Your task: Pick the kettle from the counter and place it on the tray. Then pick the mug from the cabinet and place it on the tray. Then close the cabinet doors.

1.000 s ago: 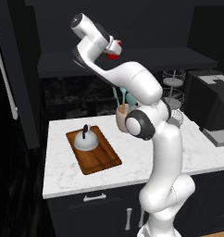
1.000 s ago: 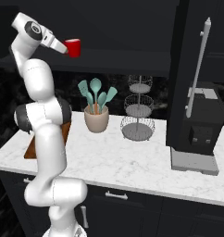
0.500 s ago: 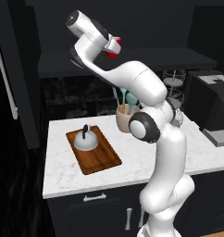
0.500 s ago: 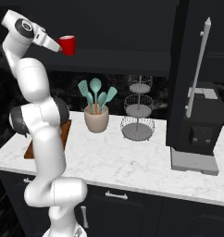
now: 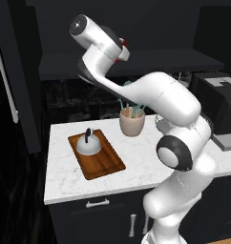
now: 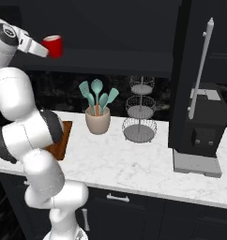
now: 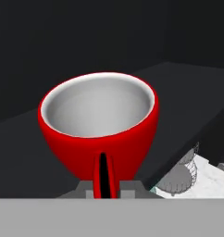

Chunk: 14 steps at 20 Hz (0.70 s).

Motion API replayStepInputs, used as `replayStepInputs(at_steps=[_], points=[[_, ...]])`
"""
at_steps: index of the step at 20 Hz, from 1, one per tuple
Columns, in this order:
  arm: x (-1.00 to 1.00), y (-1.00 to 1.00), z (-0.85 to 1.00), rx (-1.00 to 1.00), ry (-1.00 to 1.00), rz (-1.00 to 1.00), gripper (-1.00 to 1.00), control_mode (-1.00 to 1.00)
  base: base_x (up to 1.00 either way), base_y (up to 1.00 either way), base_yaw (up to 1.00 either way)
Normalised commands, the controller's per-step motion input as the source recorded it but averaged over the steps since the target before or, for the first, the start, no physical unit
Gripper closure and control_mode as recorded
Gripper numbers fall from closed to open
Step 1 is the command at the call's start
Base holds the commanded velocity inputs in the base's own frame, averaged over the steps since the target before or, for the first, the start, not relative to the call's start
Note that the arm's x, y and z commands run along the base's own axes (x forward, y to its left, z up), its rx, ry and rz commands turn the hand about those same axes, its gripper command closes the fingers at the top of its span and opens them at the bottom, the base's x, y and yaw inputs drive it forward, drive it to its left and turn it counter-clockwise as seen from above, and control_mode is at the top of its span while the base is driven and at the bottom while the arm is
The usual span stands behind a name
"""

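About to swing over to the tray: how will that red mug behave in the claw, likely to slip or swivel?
The mug looks rigid and glossy, so probably slick. The claw seems to pinch only its thin handle, with the round bowl hanging off to one side, so it may pivot if swung fast. It is small and empty, so likely light; no spill.

I've pulled the mug [image 6: 53, 46] further left, out from the cabinet [image 6: 110, 56]; gripper [image 6: 46, 49] clamped throughout.

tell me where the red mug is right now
The red mug is held in the gripper high at the upper left of the right base view, in front of the dark cabinet shelf, well above the counter.
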Motion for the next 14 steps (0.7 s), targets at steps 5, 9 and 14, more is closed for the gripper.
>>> replayStepInputs(at_steps=[5,9,14], points=[[-1.0,-0.05,0.0,0.03,-0.03,0.44,1.0,-1.0,0.0,0.0,0.0],[-0.96,0.0,0.0,0.04,0.0,0.58,1.0,-1.0,0.0,0.0,0.0],[-1.0,-0.01,0.0,0.01,0.0,0.57,1.0,-1.0,0.0,0.0,0.0]])
